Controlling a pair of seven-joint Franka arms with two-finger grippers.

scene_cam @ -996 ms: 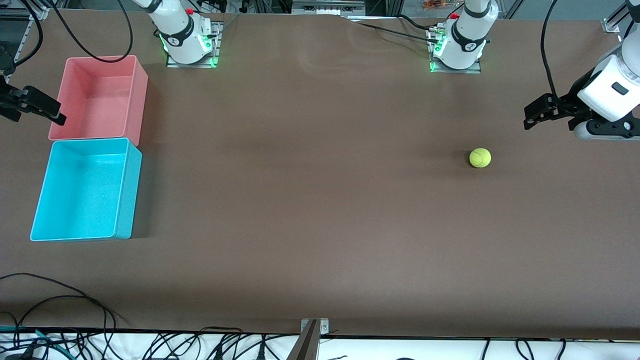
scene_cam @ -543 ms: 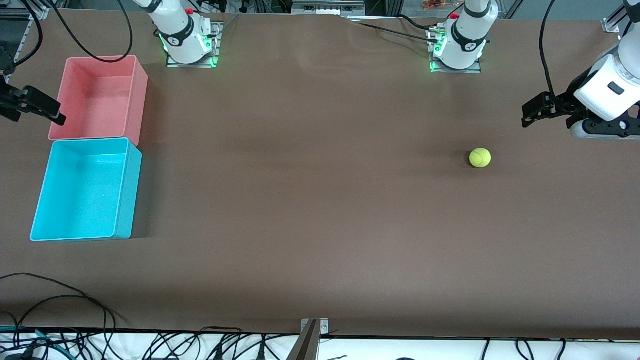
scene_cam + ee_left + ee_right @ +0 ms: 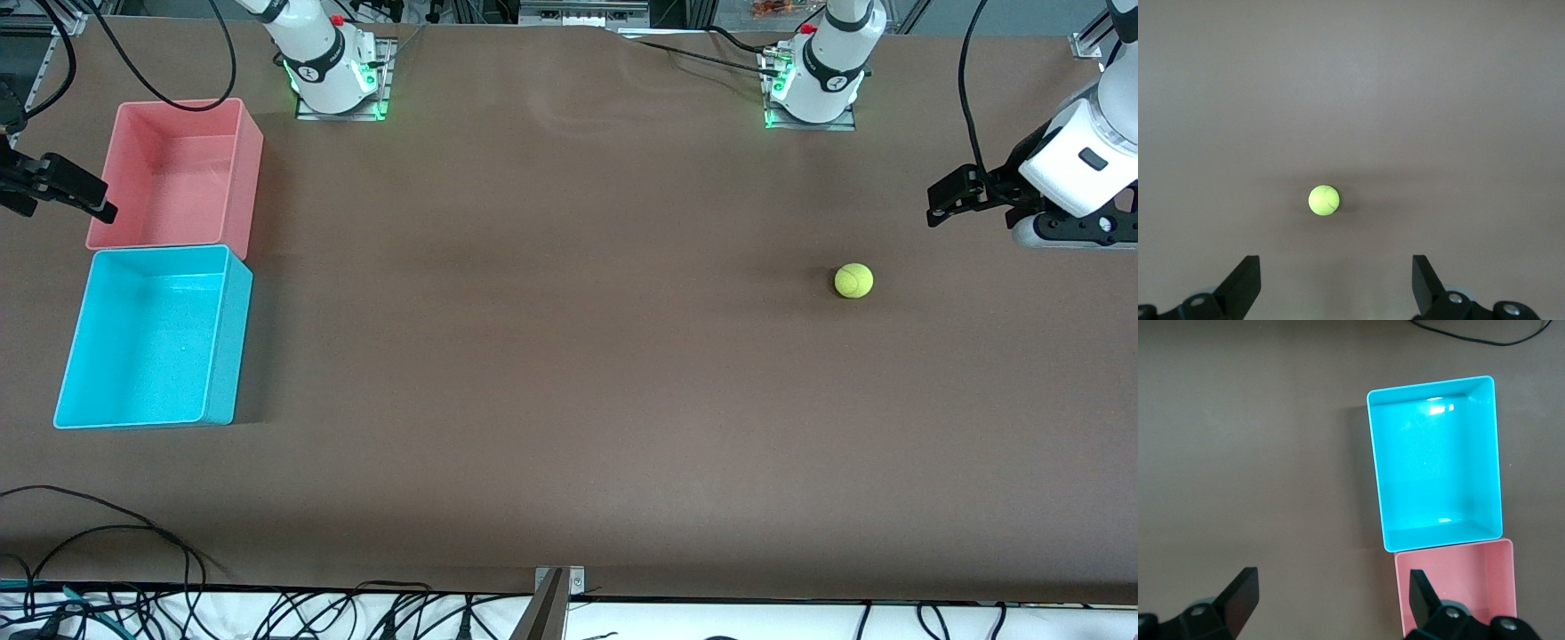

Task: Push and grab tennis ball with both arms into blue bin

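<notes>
Tennis ball (image 3: 853,280) rests on the worktop (image 3: 569,356), at the left pincer's (image 3: 944,197) seven o'clock; both pincers gape wide, empty, right pincer (image 3: 76,194) beside the pink bin (image 3: 244,169).

left tool (image 3: 944,197) stayed practically where it was over the desk

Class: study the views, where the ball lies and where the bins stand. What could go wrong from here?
1. The tennis ball lies loose near the left arm's end, the blue bin at the right arm's end: a push may roll it off course.
2. The pink bin touches the blue bin: the ball could land there.
</notes>
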